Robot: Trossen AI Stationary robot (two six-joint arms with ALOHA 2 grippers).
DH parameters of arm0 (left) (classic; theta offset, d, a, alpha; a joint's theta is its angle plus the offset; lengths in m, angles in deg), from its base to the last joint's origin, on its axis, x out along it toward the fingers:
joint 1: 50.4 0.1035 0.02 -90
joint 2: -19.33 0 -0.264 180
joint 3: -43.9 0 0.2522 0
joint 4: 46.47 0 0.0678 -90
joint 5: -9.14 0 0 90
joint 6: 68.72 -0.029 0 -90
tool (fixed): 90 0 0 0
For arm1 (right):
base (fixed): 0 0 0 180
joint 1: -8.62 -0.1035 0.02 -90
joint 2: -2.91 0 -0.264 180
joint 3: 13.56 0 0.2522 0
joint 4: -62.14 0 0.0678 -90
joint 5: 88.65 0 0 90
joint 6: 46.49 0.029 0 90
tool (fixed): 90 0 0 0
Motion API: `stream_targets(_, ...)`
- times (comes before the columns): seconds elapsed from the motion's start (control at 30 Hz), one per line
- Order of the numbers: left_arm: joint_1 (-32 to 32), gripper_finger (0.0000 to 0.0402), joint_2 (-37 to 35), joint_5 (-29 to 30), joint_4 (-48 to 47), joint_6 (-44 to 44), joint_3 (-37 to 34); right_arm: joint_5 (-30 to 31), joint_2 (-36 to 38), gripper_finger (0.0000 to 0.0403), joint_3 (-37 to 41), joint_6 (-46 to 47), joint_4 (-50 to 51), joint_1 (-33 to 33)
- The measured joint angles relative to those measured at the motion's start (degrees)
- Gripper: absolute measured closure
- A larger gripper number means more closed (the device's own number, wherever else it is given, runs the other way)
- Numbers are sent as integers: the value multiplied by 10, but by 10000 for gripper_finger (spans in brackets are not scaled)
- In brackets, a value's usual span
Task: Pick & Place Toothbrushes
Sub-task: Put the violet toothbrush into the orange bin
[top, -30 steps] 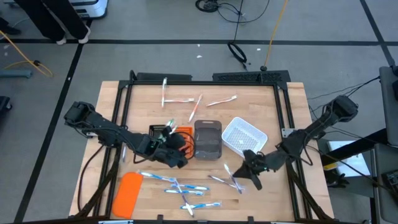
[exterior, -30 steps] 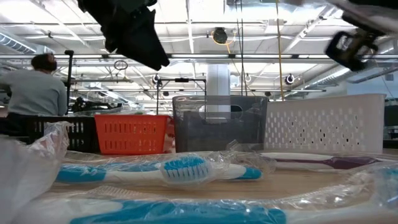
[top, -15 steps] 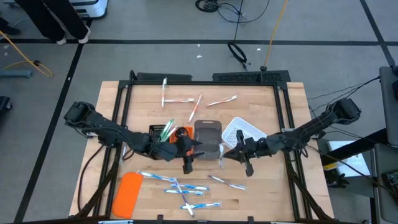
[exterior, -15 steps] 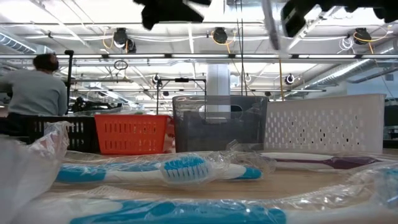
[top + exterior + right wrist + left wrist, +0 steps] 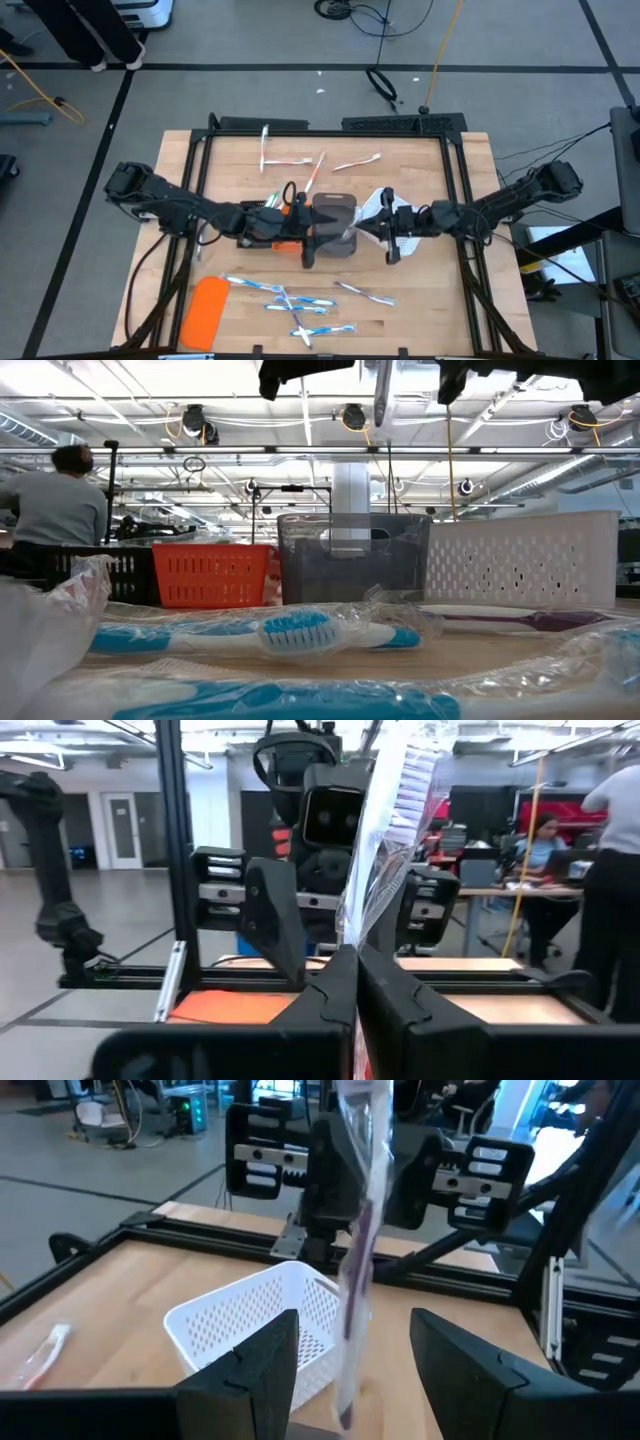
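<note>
From above, both arms meet at the middle of the surface (image 5: 460, 160): the left tool (image 5: 308, 243) at nine o'clock of the grey tray (image 5: 334, 222), the right tool (image 5: 385, 235) at three o'clock, over the white basket (image 5: 375, 205). Loose toothbrushes (image 5: 290, 300) lie at six and twelve o'clock.

The low view cuts both tools off, showing their lower parts and a wrapped toothbrush (image 5: 381, 390) hanging overhead.

The left wrist view shows its fingers (image 5: 262, 1365) spread wide around that toothbrush (image 5: 355, 1250) without touching.

The right wrist view shows its fingers (image 5: 330, 995) pinched shut on the wrapper (image 5: 385, 830).

A second ago the right tool sat lower, near five o'clock.
</note>
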Motion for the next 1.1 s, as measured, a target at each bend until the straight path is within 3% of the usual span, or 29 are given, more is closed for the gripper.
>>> stream_targets(0.37, 31, 206, 2, -27, 44, 4, 0, -1, 0, 403, 0, -14, -13, 32)
stream_targets(0.8, 55, 212, 59, -70, 143, 15, 0, -1, -27, 403, 0, -29, -43, 39)
stream_targets(0.93, 56, 261, 59, -70, 136, 19, 0, -1, -27, 403, 0, -29, -43, 41)
stream_targets(1.1, 56, 364, 59, -69, 132, 14, 0, -2, -27, 403, 0, -29, -43, 42)
